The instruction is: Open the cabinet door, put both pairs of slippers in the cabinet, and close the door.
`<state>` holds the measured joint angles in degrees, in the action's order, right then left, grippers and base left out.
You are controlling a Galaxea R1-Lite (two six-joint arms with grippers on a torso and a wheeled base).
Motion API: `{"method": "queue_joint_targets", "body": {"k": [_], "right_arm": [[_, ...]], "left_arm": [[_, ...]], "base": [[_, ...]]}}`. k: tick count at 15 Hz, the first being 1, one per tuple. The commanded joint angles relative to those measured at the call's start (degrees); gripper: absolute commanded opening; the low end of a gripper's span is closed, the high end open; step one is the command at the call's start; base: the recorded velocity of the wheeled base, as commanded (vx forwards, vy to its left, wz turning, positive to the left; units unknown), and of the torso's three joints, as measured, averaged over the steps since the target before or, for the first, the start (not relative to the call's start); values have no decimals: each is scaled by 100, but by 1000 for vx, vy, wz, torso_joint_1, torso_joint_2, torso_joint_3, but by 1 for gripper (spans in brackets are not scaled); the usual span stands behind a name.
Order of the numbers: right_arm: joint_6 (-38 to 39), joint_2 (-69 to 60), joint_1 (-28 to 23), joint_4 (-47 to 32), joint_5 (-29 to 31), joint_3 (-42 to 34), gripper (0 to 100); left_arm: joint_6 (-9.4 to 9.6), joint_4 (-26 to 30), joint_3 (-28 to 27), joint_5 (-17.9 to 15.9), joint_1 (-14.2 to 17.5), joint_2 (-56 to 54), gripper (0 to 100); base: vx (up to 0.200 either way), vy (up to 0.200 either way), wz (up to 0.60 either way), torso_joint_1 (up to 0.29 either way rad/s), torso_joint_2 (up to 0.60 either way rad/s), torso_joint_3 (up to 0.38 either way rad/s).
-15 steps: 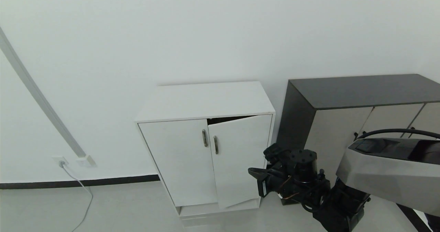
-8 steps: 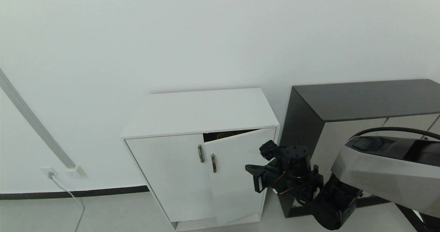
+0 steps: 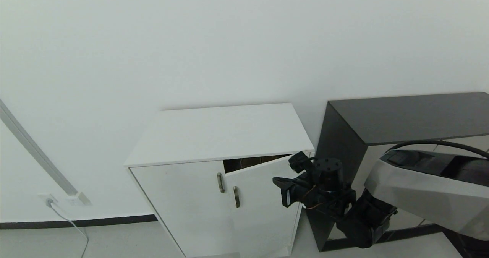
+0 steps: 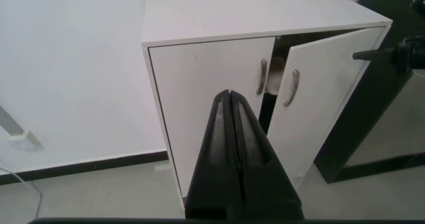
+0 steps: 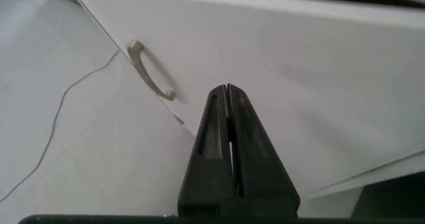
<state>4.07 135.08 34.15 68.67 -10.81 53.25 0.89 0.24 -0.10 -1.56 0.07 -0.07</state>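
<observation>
So the white cabinet point(image 3: 217, 133) stands against the wall, on the floor point(image 3: 114, 240). Its left door point(image 3: 179, 200) sits flush, but the right door point(image 3: 259, 204) is ajar, swung out a bit at its handle edge, so there's a dark wedge of a gap along its top. Something tan-ish shows in that gap point(image 3: 252, 160); honestly I can't tell what it is from here. The two vertical metal handles sit side by side near the middle: the left door's handle point(image 3: 220, 182) and the right door's handle point(image 3: 236, 196).

The right end effector point(image 3: 279, 181) is up in front of the right door's upper part, near the hinge side, with its fingers pressed together and nothing between them. The right wrist view has it pointing at the door face, with the handle off to one side. Whether the tip touches the door I can't say.

The left end effector point(image 4: 229, 98) hangs back from the cabinet, aimed roughly at the left door, fingers together too, holding nothing.

Just to the right of the white cabinet there's a dark cabinet point(image 3: 401, 112). Off to the left, a wall outlet point(image 3: 47, 201) with a cable point(image 3: 72, 227) trailing down.
</observation>
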Motion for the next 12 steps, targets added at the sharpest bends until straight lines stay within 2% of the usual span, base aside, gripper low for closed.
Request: {"method": "queue_joint_targets", "body": {"k": [1,12], "right_arm": [[6,220,-75,-73,0,221,0],[32,642,-277,-389,18,1065,0]], "left_arm": [[-1,2,1,-2,1,7,0],[-1,2,1,-2,1,7,0]], "base": [[0,0,0,0,0,0],[0,0,0,0,0,0]]}}
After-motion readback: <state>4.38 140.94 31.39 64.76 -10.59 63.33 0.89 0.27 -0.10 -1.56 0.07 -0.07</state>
